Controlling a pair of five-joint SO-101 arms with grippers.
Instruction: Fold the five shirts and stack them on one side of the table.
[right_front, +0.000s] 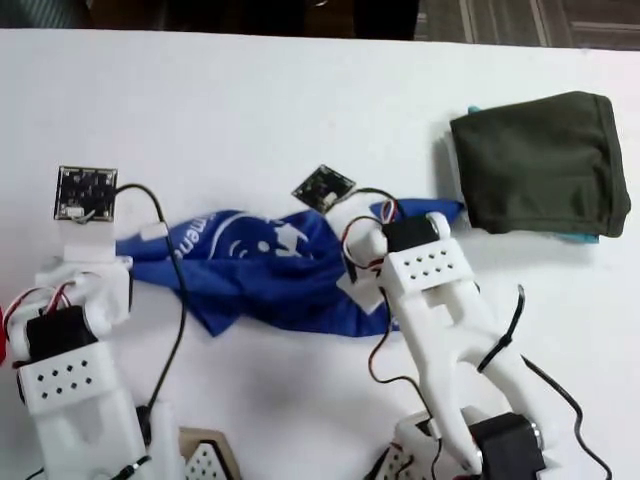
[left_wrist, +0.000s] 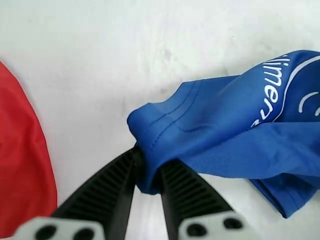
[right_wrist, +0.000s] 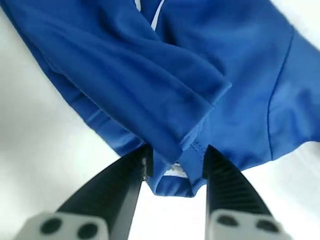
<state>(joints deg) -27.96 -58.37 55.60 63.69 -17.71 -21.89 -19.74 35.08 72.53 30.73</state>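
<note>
A blue shirt (right_front: 270, 270) with white print lies crumpled across the middle of the white table (right_front: 250, 100), stretched between both arms. My left gripper (right_front: 135, 258) is at its left end. In the left wrist view, this gripper (left_wrist: 147, 160) is shut on a bunched corner of the blue shirt (left_wrist: 225, 125). My right gripper (right_front: 360, 285) is at the shirt's right side. In the right wrist view, it (right_wrist: 176, 155) is open over a folded hem of the blue shirt (right_wrist: 150, 65). A folded dark green shirt (right_front: 540, 165) rests at the far right.
A teal cloth edge (right_front: 580, 238) pokes out under the dark green shirt. A red cloth (left_wrist: 20, 165) lies on the table close to my left gripper. Bare table spreads across the far left and centre.
</note>
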